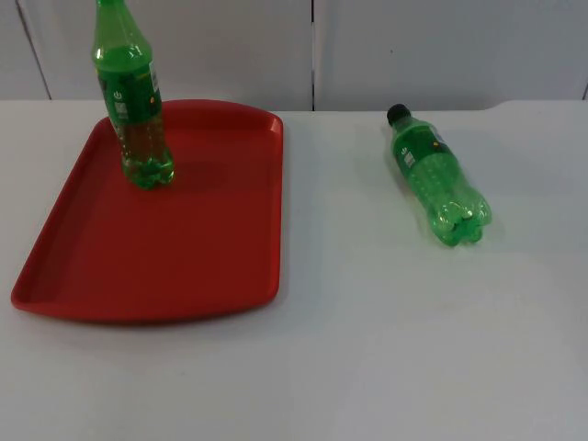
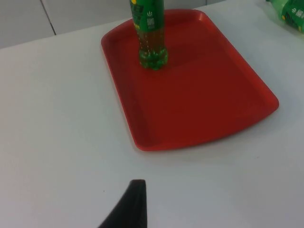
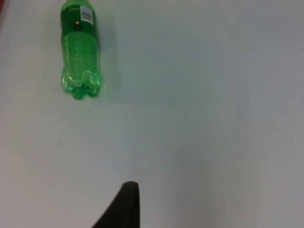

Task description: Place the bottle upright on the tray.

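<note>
A red tray (image 1: 184, 248) lies on the white table (image 1: 395, 340), toward the left arm's side. On its far part, near the far left corner, a green bottle (image 1: 133, 101) stands upright with its base on the tray floor; its label faces the top camera and its top runs out of the picture. The left wrist view looks over the same tray (image 2: 199, 104) and the standing bottle (image 2: 151, 38), with bare table (image 2: 57, 118) between the tray's near edge and a black fingertip (image 2: 130, 206) of the left gripper.

A second green bottle (image 1: 436, 179) lies on its side on the table, well apart from the tray on the right arm's side. Its black cap (image 1: 398, 115) points toward the grey wall (image 1: 413, 46) and its lobed base points toward the near edge. In the right wrist view this lying bottle (image 3: 80, 52) rests on the table with its base turned toward the camera, well apart from a black fingertip (image 3: 121, 206) of the right gripper.

Neither gripper touches a bottle or the tray. With one fingertip of each in sight, it cannot be told whether either one's fingers are apart or together.
</note>
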